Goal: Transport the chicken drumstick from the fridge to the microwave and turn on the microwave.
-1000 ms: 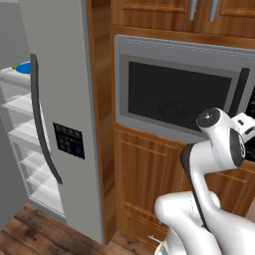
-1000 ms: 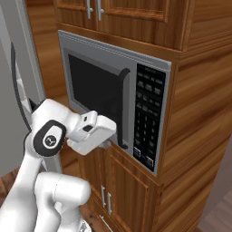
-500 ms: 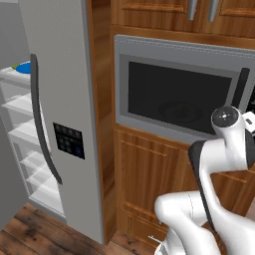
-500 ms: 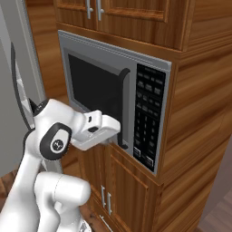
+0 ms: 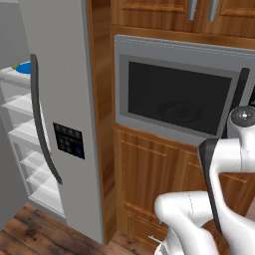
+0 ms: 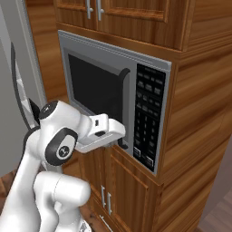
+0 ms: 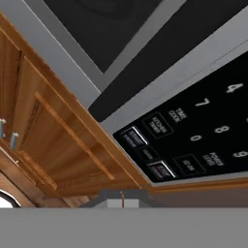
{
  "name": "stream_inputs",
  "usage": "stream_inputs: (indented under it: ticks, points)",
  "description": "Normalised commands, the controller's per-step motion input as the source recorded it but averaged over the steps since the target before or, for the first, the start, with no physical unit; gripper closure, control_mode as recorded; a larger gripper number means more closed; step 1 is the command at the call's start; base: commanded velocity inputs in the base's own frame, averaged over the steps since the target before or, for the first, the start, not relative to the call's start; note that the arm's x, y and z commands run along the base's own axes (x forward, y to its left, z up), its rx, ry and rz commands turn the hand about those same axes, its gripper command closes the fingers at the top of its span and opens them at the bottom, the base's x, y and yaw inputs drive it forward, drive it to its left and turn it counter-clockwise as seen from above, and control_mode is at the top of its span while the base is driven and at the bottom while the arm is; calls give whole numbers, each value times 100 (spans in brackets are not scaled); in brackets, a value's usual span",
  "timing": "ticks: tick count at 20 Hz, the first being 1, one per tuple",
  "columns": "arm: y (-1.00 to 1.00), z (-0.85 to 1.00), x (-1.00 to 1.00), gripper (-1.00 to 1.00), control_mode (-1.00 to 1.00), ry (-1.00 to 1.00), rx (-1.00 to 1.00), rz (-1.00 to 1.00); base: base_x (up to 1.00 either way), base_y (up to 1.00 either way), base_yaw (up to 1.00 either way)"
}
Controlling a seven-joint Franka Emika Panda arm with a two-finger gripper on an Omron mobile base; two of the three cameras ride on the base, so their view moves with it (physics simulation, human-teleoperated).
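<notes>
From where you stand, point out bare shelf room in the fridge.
The white shelves below the blue plate look bare, bordered by the fridge door on the right. The top shelf is taken by the plate. The deeper interior is hidden.

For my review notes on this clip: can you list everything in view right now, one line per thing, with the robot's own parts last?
microwave: one, grey with a black window, built into the wooden wall unit, door shut.
microwave handle: one, dark vertical bar, right of the window.
keypad: one, black with pale buttons, right side of the microwave; seen close in the hand view.
upper cabinet doors: two, wood with metal handles, above the microwave.
lower cabinet doors: two, wood, below the microwave.
fridge: one, light grey, left of the microwave, door open on white shelves.
blue plate: one, on the top fridge shelf.
floor: dark wood planks.
gripper: shut, empty, at the keypad's lower corner.
</notes>
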Motion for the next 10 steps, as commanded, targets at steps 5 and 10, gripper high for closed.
stream_inputs:
  ticks: [5,10]
  points:
    - [-17,-46,-47,100,-100,-13,-5,2,0,0,0]
    - [-10,-42,-29,100,-100,-18,-8,0,0,0,0]
